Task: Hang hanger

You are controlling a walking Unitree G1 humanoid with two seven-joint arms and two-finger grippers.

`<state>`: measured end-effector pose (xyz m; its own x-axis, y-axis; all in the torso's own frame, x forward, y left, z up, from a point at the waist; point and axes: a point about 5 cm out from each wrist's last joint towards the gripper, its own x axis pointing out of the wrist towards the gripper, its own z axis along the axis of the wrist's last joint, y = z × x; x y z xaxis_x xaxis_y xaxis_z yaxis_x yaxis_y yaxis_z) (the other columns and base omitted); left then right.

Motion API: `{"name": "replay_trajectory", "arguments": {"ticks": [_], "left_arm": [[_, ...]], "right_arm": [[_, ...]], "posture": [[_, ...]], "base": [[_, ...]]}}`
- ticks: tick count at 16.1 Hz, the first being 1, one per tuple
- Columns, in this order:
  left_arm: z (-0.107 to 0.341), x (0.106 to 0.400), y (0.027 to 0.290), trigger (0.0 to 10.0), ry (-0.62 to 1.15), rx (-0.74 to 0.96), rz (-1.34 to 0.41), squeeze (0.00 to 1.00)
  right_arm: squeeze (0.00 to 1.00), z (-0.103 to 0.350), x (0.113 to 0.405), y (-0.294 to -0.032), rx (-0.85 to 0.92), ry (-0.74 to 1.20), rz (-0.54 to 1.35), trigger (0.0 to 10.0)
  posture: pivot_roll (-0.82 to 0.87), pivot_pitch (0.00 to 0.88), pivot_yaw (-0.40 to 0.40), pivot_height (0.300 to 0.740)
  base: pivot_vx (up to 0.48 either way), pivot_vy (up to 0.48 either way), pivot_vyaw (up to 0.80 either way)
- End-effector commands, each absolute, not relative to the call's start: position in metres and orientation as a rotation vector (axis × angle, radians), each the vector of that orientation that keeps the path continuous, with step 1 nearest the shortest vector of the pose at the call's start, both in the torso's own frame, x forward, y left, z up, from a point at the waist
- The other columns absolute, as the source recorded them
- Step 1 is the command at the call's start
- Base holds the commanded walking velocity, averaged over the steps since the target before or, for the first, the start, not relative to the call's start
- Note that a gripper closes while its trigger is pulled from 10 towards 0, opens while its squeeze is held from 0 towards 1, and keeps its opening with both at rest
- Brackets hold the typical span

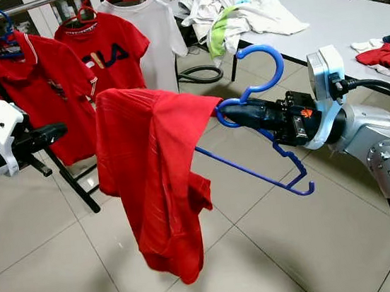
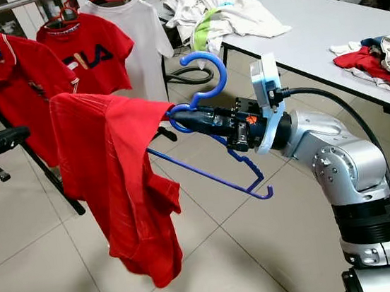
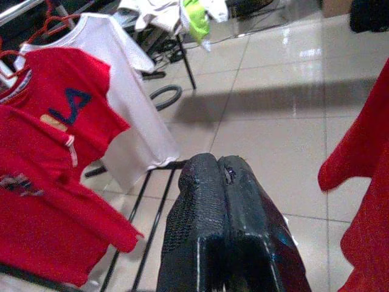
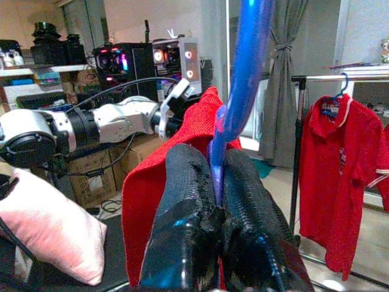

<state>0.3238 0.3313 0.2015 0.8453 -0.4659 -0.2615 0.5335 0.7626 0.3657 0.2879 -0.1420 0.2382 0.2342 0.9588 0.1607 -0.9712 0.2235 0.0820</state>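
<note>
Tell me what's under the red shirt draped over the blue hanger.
The red shirt hangs from one arm of the blue hanger, gripped near its hook by the right end effector. Below it lies tiled floor. The hanger arm inside the shirt is covered.

Right arm extended forward, right gripper (image 1: pixel 228 115) fingers clamped on the hanger neck (image 1: pixel 236 103), left arm raised at the side, left gripper (image 3: pixel 226 182) fingers pressed together, empty.

txt: "FILA" | on: red tee (image 1: pixel 102 54) on rack | other txt: none legible
</note>
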Motion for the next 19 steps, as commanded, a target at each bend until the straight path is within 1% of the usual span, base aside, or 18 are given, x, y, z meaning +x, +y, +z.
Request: {"name": "replay_trajectory", "arguments": {"ticks": [1,2,3,4,5,6,7,10,11,13,14,15,16,17,19], "left_arm": [[0.211,0.326,0.333,0.0,0.143,0.480,-0.532,0.00],[0.215,0.328,0.329,0.0,0.093,0.445,-0.545,0.00],[0.224,0.330,0.319,10.0,0.010,0.357,-0.629,0.00],[0.227,0.331,0.313,10.0,-0.020,0.314,-0.684,0.00],[0.229,0.331,0.306,10.0,-0.042,0.280,-0.738,0.66],[0.229,0.331,0.298,10.0,-0.044,0.262,-0.793,1.00],[0.225,0.332,0.291,10.0,-0.026,0.250,-0.854,1.00],[0.218,0.329,0.284,10.0,0.025,0.224,-0.946,1.00],[0.212,0.326,0.276,10.0,0.076,0.184,-1.028,1.00],[0.210,0.325,0.274,10.0,0.086,0.173,-1.043,1.00],[0.207,0.324,0.270,10.0,0.102,0.122,-1.065,1.00],[0.205,0.324,0.267,10.0,0.109,0.104,-1.081,0.97],[0.204,0.323,0.266,10.0,0.115,0.094,-1.092,0.03],[0.205,0.323,0.265,10.0,0.111,0.033,-1.092,0.00],[0.207,0.323,0.269,10.0,0.109,0.004,-1.073,0.00]], "right_arm": [[0.00,0.249,0.287,-0.144,0.177,-0.137,1.345,0.0],[0.00,0.249,0.287,-0.144,0.177,-0.137,1.346,0.0],[0.00,0.249,0.287,-0.144,0.176,-0.136,1.345,0.0],[0.00,0.249,0.287,-0.144,0.177,-0.136,1.346,0.0],[0.00,0.249,0.287,-0.143,0.177,-0.135,1.346,0.0],[0.00,0.248,0.287,-0.142,0.178,-0.133,1.350,0.0],[0.00,0.247,0.286,-0.141,0.177,-0.128,1.357,0.0],[0.00,0.245,0.283,-0.142,0.168,-0.109,1.376,0.0],[0.00,0.243,0.280,-0.143,0.158,-0.088,1.396,0.0],[0.00,0.242,0.279,-0.144,0.152,-0.079,1.404,0.0],[0.00,0.240,0.277,-0.145,0.136,-0.057,1.422,0.0],[0.00,0.239,0.276,-0.145,0.131,-0.050,1.428,0.0],[0.00,0.239,0.276,-0.145,0.129,-0.047,1.431,0.0],[0.00,0.238,0.275,-0.145,0.123,-0.041,1.432,0.0],[0.00,0.236,0.275,-0.146,0.118,-0.032,1.432,0.0]], "posture": [[0.02,0.000,0.030,0.740],[0.02,0.000,0.030,0.740],[0.02,0.000,0.028,0.740],[0.02,0.000,0.028,0.740],[0.02,0.000,0.028,0.740],[0.02,0.000,0.027,0.740],[0.02,0.000,0.029,0.740],[0.02,0.000,0.030,0.740],[0.01,0.000,0.029,0.740],[0.01,0.000,0.029,0.740],[0.01,0.000,0.032,0.740],[0.01,0.000,0.032,0.740],[0.00,0.000,0.033,0.740],[0.00,0.000,0.036,0.740],[0.00,0.000,0.036,0.740]], "base": [[0.000,0.000,0.00],[0.000,0.000,0.00],[0.000,0.000,0.00],[0.000,0.000,0.00],[0.000,0.000,0.00],[0.000,0.000,0.00],[0.000,0.000,0.00],[0.000,0.000,0.00],[0.000,0.000,0.00],[0.000,0.000,0.00],[0.000,0.000,0.00],[0.000,0.000,0.00],[0.000,0.000,0.00],[0.000,0.000,0.00],[0.000,0.000,0.00]]}}
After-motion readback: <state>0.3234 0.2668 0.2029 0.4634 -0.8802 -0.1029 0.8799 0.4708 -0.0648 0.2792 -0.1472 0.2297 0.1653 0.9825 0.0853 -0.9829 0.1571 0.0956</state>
